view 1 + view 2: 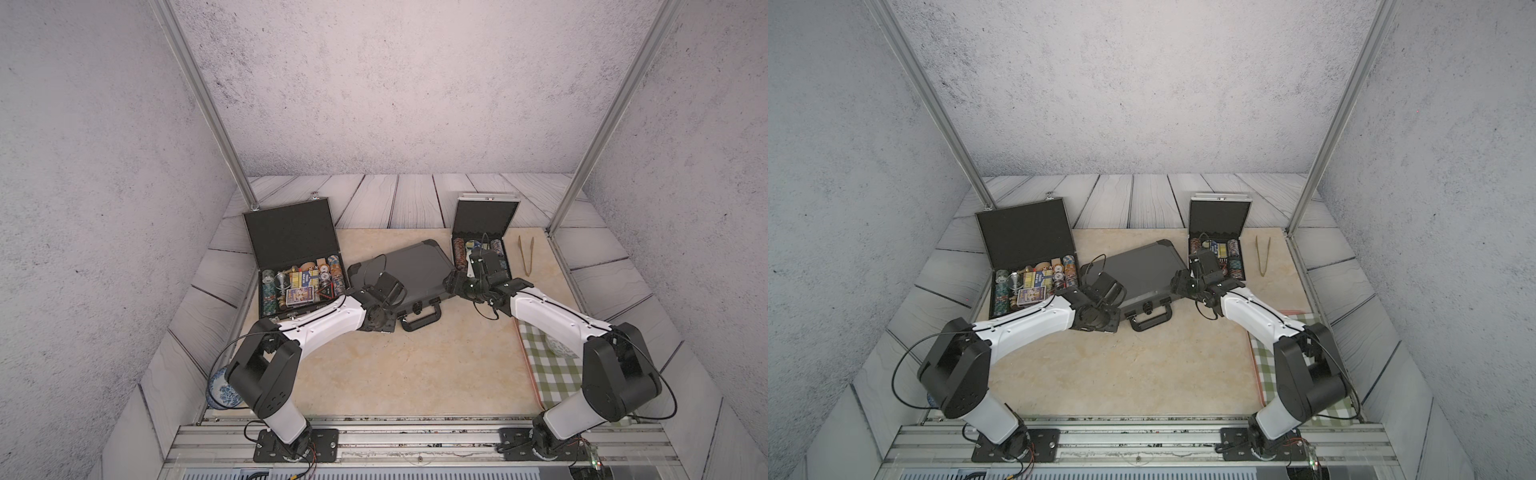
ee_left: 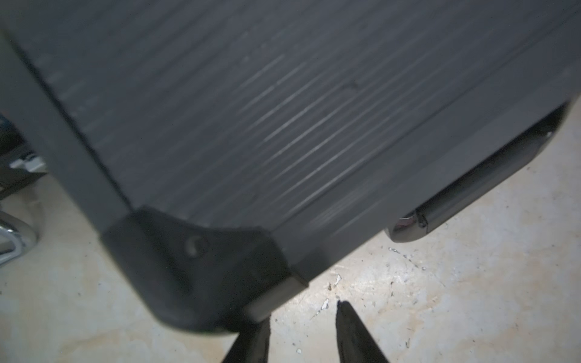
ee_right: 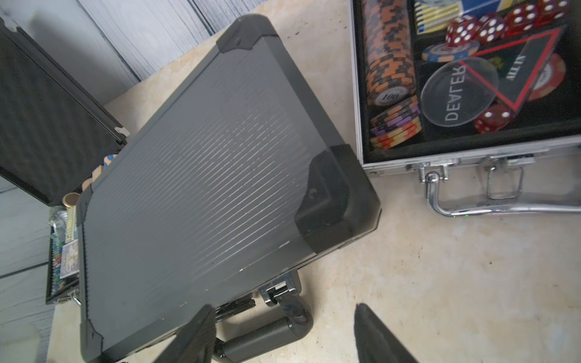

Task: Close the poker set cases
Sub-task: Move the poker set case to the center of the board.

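Observation:
The large dark-grey ribbed case (image 1: 415, 270) lies in the middle of the mat with its lid down and its handle (image 1: 419, 320) toward me. My left gripper (image 2: 301, 317) is at its near-left black corner (image 2: 195, 267), jaws apart with only the mat between them. My right gripper (image 3: 283, 317) hovers open by the near-right corner, above the handle (image 3: 267, 339), holding nothing. The flat black case (image 1: 291, 232) at the left stands open, full of chips and cards. The small silver case (image 1: 484, 218) at the back right is open too, with chips and dice inside.
Wooden tongs (image 1: 525, 255) lie right of the silver case. A green checked cloth (image 1: 548, 365) with a bowl (image 1: 559, 347) is under the right arm. A blue-and-white bowl (image 1: 220, 388) sits by the left arm's base. Metal posts stand at both back corners.

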`<state>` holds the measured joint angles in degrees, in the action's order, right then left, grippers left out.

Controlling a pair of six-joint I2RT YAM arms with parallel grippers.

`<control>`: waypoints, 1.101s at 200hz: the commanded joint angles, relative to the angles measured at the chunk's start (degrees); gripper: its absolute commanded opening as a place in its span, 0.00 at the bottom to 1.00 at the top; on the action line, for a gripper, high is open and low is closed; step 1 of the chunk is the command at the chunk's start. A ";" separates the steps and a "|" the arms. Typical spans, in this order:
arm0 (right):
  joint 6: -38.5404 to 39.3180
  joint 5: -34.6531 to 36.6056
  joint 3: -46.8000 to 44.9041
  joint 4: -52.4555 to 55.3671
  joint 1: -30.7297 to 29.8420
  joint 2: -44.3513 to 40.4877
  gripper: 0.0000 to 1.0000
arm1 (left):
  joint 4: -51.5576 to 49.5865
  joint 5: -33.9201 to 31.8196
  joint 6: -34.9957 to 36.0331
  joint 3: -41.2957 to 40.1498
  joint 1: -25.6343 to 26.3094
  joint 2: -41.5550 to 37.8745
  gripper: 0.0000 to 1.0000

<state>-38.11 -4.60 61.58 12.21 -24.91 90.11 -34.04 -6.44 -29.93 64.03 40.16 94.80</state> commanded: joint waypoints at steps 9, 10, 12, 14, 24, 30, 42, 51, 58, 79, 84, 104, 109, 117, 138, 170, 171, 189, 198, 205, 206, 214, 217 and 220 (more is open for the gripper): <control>4.09 -1.87 2.85 0.47 0.81 4.62 0.72 | 5.92 -11.27 -1.05 1.75 -3.61 2.52 0.39; 4.14 -1.93 2.93 0.51 0.77 4.72 0.72 | 6.05 -11.29 -1.03 1.69 -3.69 2.55 0.39; 4.28 -2.02 3.11 0.40 0.81 4.90 0.72 | 6.32 -11.31 -0.94 1.64 -3.82 2.64 0.39; 4.38 -2.06 3.24 0.30 0.82 5.15 0.72 | 6.52 -11.32 -0.88 1.58 -3.96 2.70 0.39; 4.94 -2.40 3.99 0.16 0.87 6.28 0.72 | 7.54 -11.90 -0.51 1.45 -4.50 3.16 0.39; 5.09 -2.79 4.51 0.19 0.84 7.04 0.72 | 8.09 -12.40 -0.28 1.58 -4.65 3.50 0.39; 5.07 -3.92 5.24 -0.01 0.89 8.37 0.72 | 9.29 -12.77 0.22 1.70 -5.31 4.27 0.39; 4.83 -4.81 5.30 -0.66 0.85 9.22 0.72 | 10.47 -12.62 0.52 1.76 -5.90 4.72 0.39; 4.40 -5.13 5.31 -1.27 0.89 9.70 0.72 | 11.48 -12.29 0.73 1.76 -6.26 5.06 0.38; 4.01 -5.42 5.77 -1.82 0.86 11.15 0.72 | 13.21 -11.34 1.02 2.59 -7.11 6.47 0.38; 3.82 -5.27 6.05 -1.71 0.86 11.55 0.72 | 13.30 -11.32 1.02 2.92 -7.24 6.78 0.38; 4.16 -5.43 8.04 -1.55 0.88 13.82 0.72 | 13.99 -11.86 0.30 4.00 -8.05 7.78 0.39; 4.26 -5.42 8.85 -1.34 0.88 14.54 0.72 | 13.92 -12.13 0.08 4.38 -8.44 7.93 0.39; 4.55 -5.50 10.14 -0.80 0.87 15.69 0.72 | 13.99 -12.24 -0.23 4.99 -9.04 8.19 0.39; 5.26 -6.19 12.84 -0.05 0.94 17.72 0.72 | 13.08 -12.20 -0.70 6.36 -10.34 8.00 0.39; 7.38 -6.57 13.56 2.73 1.06 14.96 0.73 | 11.26 -10.77 -0.21 5.72 -10.54 5.15 0.41; 7.45 -6.57 13.47 2.78 1.07 14.72 0.73 | 11.22 -10.65 -0.17 5.65 -10.54 4.96 0.41; 8.91 -5.31 12.65 5.08 1.71 11.47 0.75 | 9.31 -7.74 -0.66 5.26 -10.54 2.55 0.45; 9.74 -4.52 12.43 6.07 2.26 10.15 0.76 | 8.43 -6.24 -1.08 5.06 -10.54 1.32 0.48; 10.33 -3.84 12.33 6.48 2.71 9.49 0.77 | 7.92 -5.09 -1.38 4.93 -10.54 0.48 0.51; 10.42 -3.66 12.33 6.54 2.78 9.39 0.77 | 7.93 -4.95 -1.41 4.86 -10.54 0.34 0.51; 11.06 -2.82 12.51 7.17 3.29 9.13 0.77 | 7.70 -3.88 -1.82 4.68 -10.54 -0.45 0.54; 11.26 -2.63 12.65 7.47 3.43 9.12 0.77 | 7.48 -3.66 -2.06 4.64 -10.52 -0.74 0.55; 11.42 -2.39 12.82 7.74 3.65 9.17 0.77 | 7.31 -3.45 -2.26 4.62 -10.54 -0.99 0.56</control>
<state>-29.89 -10.31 74.15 16.75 -22.87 104.47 -25.80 -12.75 -30.74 68.62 30.22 97.41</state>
